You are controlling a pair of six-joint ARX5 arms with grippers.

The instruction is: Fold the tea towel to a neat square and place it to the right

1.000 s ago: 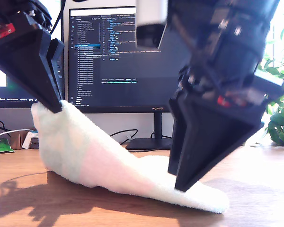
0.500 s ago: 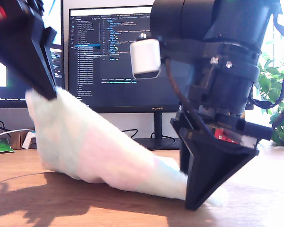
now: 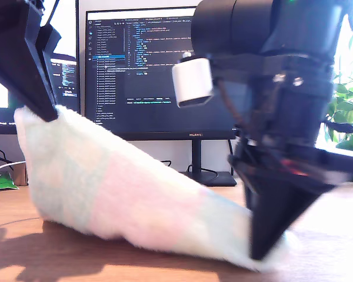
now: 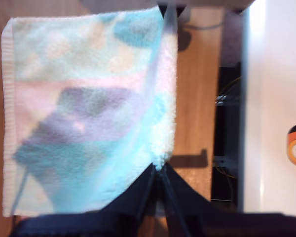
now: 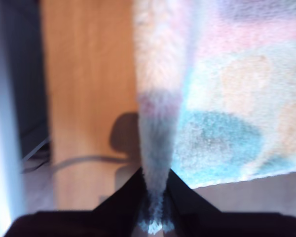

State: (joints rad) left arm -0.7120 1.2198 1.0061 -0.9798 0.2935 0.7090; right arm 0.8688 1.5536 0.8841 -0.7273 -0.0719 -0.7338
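Towel (image 3: 123, 194) higher, more spread than before

tea towel (image 3: 123, 194): fluffy terry cloth, matt and rough-napped, with a flatter ribbed band along one edge
table (image 3: 41, 258): wood grain, smooth, with a soft sheen under the towel
my first gripper (image 4: 159, 174): black, matt, plastic-looking
my second gripper (image 5: 155, 217): the same black matt finish
monitor (image 3: 159, 70): glossy screen behind the towel, dark matt frame
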